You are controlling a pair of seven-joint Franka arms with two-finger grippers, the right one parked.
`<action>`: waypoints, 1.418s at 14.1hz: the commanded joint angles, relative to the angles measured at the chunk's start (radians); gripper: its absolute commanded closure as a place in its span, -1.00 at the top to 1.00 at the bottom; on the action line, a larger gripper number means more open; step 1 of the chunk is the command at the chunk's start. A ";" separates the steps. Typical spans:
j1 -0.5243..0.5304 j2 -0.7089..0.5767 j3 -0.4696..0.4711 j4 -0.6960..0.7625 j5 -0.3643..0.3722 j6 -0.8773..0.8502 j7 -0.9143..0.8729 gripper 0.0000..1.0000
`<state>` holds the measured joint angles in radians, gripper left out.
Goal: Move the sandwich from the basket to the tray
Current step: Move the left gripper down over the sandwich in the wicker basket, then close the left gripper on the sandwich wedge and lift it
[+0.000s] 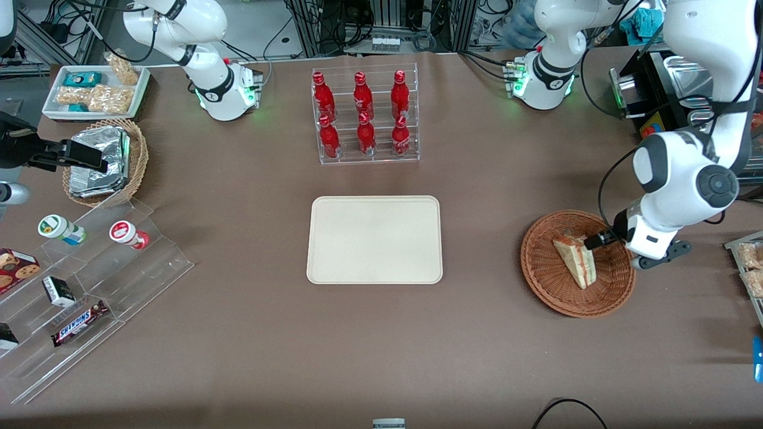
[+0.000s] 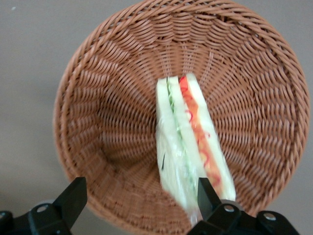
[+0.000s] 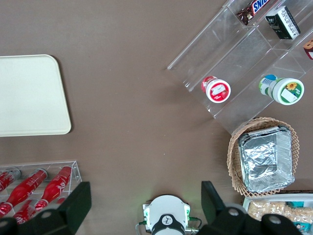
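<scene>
The sandwich [image 1: 575, 260], a white bread wedge with red-orange and green layers, lies in the reddish-brown wicker basket [image 1: 545, 286] toward the working arm's end of the table. It also shows in the left wrist view [image 2: 190, 142], in the basket [image 2: 112, 112]. My left gripper [image 1: 596, 241] is open, low over the basket's edge. In the wrist view the gripper [image 2: 141, 196] has one finger [image 2: 208, 193] above the sandwich's wide end and the other [image 2: 73, 198] outside the rim; nothing is held. The cream-beige tray [image 1: 374, 239] lies bare at the table's middle.
A clear rack of red bottles [image 1: 365, 116] stands farther from the front camera than the tray. Toward the parked arm's end are a tan basket with foil packets [image 1: 101, 161], a white snack tray [image 1: 95, 89] and clear stepped shelves [image 1: 89, 280].
</scene>
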<state>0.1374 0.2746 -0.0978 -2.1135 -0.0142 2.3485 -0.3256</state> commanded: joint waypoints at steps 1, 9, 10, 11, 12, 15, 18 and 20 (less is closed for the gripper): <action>-0.004 0.050 -0.007 0.018 -0.007 0.052 -0.087 1.00; -0.005 0.047 -0.010 0.085 -0.004 0.018 -0.107 1.00; -0.009 0.054 -0.011 0.095 -0.004 0.018 -0.109 1.00; -0.021 0.057 -0.010 0.095 -0.006 0.018 -0.110 1.00; -0.027 0.070 -0.010 0.096 -0.007 0.021 -0.110 1.00; -0.050 0.138 -0.010 0.116 -0.007 0.037 -0.115 1.00; -0.055 0.166 -0.010 0.109 -0.006 0.035 -0.124 1.00; -0.053 0.166 -0.008 0.110 -0.007 0.031 -0.124 0.63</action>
<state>0.0863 0.4341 -0.1099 -2.0241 -0.0190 2.3873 -0.4344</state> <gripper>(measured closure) 0.000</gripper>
